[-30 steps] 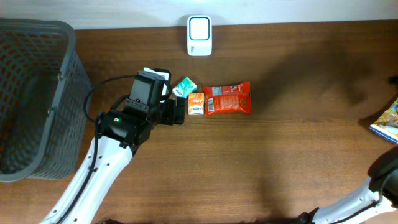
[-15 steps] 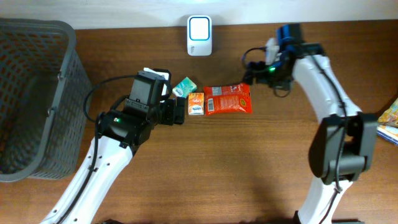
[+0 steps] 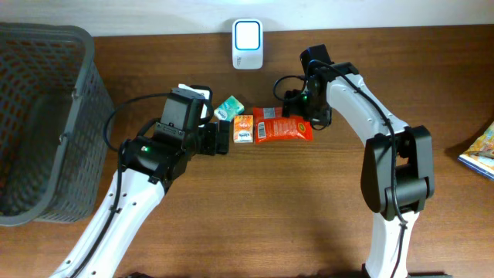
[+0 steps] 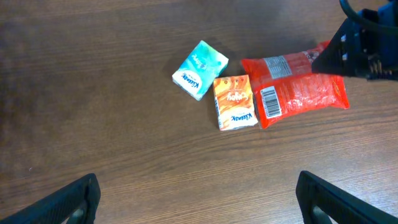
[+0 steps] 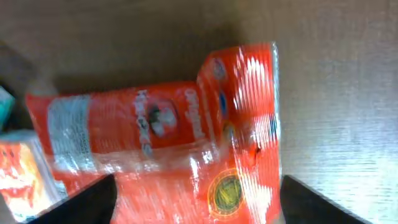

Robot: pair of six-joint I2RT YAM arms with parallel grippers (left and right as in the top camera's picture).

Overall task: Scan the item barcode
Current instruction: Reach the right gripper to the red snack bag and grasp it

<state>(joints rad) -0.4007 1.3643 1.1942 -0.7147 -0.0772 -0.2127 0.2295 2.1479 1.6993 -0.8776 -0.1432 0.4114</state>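
A red snack packet (image 3: 282,123) lies flat on the wooden table, its white barcode label (image 4: 269,101) facing up near its left end. My right gripper (image 3: 298,106) hangs low over the packet's right end. In the right wrist view the red packet (image 5: 161,143) fills the space between the two dark fingers (image 5: 93,202), which stand open on either side without pinching it. My left gripper (image 4: 199,200) is open and hovers above bare wood, left of the items. A white scanner (image 3: 248,44) stands at the table's back edge.
A small orange carton (image 3: 243,128) touches the packet's left end, and a teal tissue pack (image 3: 228,108) lies just beyond it. A grey mesh basket (image 3: 83,37) fills the left side. A colourful booklet (image 3: 478,153) lies at the right edge.
My right arm has swung in from the right edge to just above the red packet, and its jaws have narrowed. The left arm and the items have not moved.
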